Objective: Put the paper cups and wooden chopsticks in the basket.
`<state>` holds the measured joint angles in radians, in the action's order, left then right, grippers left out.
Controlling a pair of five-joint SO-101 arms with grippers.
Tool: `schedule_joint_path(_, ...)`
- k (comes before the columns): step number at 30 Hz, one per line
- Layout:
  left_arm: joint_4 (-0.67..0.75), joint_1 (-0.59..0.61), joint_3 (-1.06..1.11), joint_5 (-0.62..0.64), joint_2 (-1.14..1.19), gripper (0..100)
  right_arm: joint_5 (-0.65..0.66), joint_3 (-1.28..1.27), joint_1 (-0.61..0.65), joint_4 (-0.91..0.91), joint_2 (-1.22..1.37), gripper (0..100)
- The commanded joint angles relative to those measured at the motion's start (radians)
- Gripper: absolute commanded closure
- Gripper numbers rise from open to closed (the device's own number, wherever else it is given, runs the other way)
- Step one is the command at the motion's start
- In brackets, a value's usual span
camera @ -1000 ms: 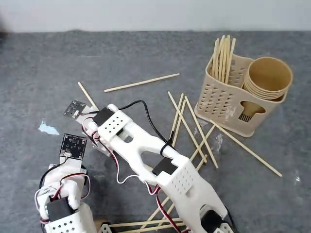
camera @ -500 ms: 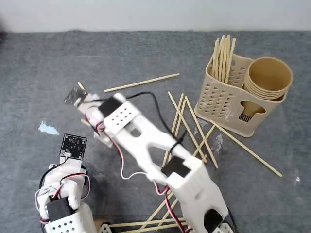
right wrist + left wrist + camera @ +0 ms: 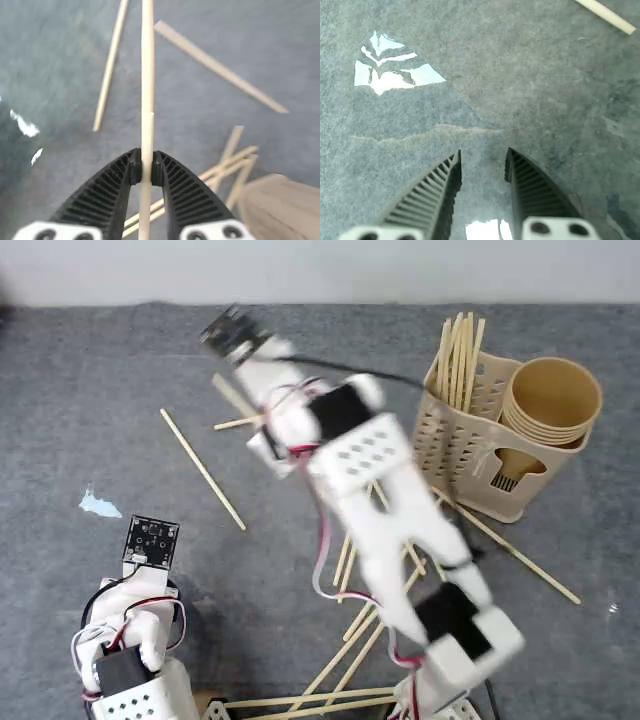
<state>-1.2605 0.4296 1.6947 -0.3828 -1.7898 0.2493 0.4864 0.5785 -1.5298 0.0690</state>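
Right arm (image 3: pixel 370 460) stretched toward 11 o'clock
Right pincer (image 3: pixel 142 170) clamped a chopstick (image 3: pixel 147 75), basket (image 3: pixel 470 455) at its 3 o'clock; left pincer (image 3: pixel 482 165) hung slightly parted, empty, above the bench (image 3: pixel 80 390).

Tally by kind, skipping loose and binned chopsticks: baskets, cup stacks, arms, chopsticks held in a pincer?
Beige perforated plastic basket: 1
Stack of tan paper cups: 1
White robot arms, left and right: 2
Wooden chopstick gripped in the right pincer: 1
Total: 5
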Motion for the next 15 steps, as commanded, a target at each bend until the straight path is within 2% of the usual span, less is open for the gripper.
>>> schedule_joint_path(1, -0.006, -0.005, -0.012, 0.006, -0.008, 86, 0.014, 0.012, -0.065, -0.001, -0.183, 99.1)
schedule_joint_path(7, -0.006, -0.005, -0.012, 0.006, -0.008, 86, 0.006, 0.012, -0.142, 0.107, -0.348, 99.1)
schedule_joint_path(13, -0.006, -0.005, -0.012, 0.006, -0.008, 86, 0.002, 0.012, -0.237, 0.355, -0.432, 99.1)
schedule_joint_path(15, -0.006, -0.005, -0.012, 0.006, -0.008, 86, -0.041, 0.012, -0.271, 0.452, -0.437, 99.1)
